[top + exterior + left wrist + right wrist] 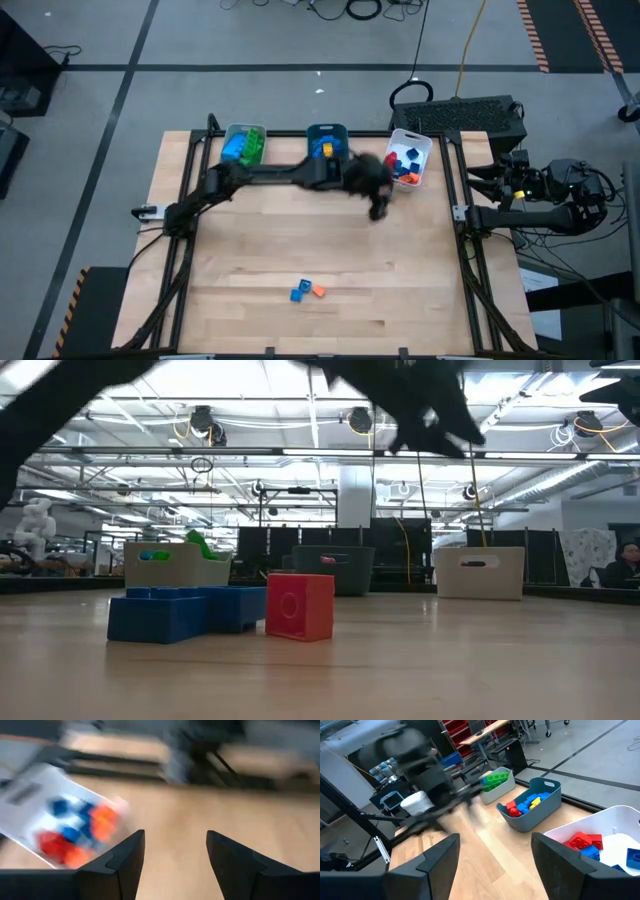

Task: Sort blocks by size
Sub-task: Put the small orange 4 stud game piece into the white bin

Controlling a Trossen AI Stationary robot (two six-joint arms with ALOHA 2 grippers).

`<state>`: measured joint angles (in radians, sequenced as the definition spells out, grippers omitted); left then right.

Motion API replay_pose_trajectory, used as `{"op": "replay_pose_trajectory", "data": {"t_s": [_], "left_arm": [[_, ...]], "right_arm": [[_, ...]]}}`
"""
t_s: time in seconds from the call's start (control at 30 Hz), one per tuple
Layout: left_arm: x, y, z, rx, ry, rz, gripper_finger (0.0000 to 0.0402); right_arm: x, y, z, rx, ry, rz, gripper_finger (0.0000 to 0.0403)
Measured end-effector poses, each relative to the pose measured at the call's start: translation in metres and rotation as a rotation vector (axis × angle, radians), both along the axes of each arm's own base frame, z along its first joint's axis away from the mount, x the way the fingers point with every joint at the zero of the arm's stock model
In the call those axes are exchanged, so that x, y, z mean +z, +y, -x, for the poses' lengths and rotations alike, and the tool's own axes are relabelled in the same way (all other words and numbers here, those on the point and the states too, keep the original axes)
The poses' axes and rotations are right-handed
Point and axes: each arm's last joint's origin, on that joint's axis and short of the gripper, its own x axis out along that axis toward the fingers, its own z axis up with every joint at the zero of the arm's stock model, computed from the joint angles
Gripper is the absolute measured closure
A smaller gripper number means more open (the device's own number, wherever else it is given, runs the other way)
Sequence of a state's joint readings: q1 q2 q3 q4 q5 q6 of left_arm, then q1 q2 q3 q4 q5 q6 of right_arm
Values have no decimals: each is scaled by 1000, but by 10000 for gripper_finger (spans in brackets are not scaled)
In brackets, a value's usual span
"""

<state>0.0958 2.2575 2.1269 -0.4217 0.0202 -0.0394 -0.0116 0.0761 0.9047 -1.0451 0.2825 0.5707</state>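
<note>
Left gripper (pixel 376 208) hangs empty, fingers spread, just beside the white tray (pixel 419 146); blue block (pixel 298 291) lies well apart, its long axis unclear.

Two blue blocks (pixel 298 291) and a small orange-red cube (pixel 318 290) lie touching on the table's near part.

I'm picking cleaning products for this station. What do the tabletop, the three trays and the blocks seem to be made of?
Tabletop: looks like light wood with a satin finish; plank seams and grain show.
Trays, grey, teal and white: probably moulded plastic, judging by their smooth walls, rounded rims and cut-out handles.
Blocks, such as the red one: likely hard glossy plastic, with solid bright colour and crisp edges.
</note>
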Motion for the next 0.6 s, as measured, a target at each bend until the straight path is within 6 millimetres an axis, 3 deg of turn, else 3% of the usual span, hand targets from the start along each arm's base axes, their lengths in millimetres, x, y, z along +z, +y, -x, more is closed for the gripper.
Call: {"op": "replay_pose_trajectory", "data": {"t_s": [0.2,0.37,0.6], "left_arm": [[19,-90,42,-256,277,-84,187],[5,-157,68,-392,480,-91,187],[-13,-170,72,-394,514,-63,187]], "right_arm": [[0,0,0,1,3,10,165],[0,0,0,6,9,28,165],[0,0,0,6,9,31,165]]}}
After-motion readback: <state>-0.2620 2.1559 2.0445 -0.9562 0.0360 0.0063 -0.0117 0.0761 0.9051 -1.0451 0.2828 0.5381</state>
